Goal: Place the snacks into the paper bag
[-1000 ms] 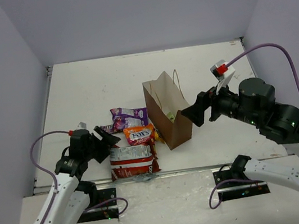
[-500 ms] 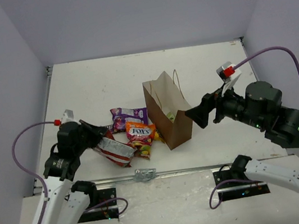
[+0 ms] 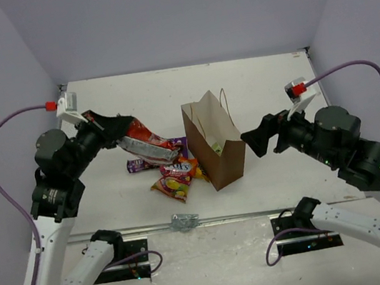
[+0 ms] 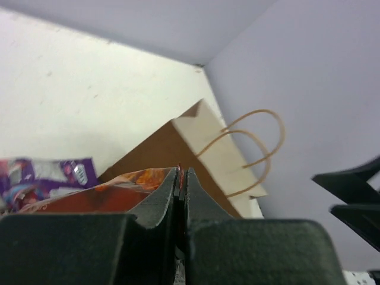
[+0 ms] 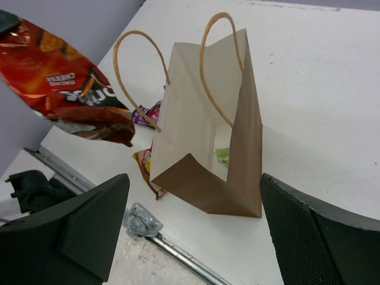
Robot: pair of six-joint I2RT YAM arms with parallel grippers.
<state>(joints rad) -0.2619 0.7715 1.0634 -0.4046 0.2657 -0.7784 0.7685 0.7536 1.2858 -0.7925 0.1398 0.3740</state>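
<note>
My left gripper [image 3: 121, 124] is shut on the red-and-silver crinkly bag [image 3: 148, 140] and holds it in the air, left of the paper bag [image 3: 213, 142]. The red bag also shows in the right wrist view [image 5: 68, 89] and in the left wrist view [image 4: 101, 193]. The brown paper bag [image 5: 208, 130] stands open with a small green piece inside. The orange candy bag [image 3: 175, 177] and a purple packet [image 3: 138, 165] lie on the table below the lifted bag. My right gripper [image 3: 254, 138] is open and empty just right of the paper bag.
A small crumpled silver piece [image 3: 183, 221] lies on the metal rail at the table's near edge. Purple walls enclose the white table [image 3: 133, 101] on three sides.
My left arm has lifted the red-and-silver bag off the table and carried it high up. The orange candy bag has shifted slightly. The right gripper drew back a little.
</note>
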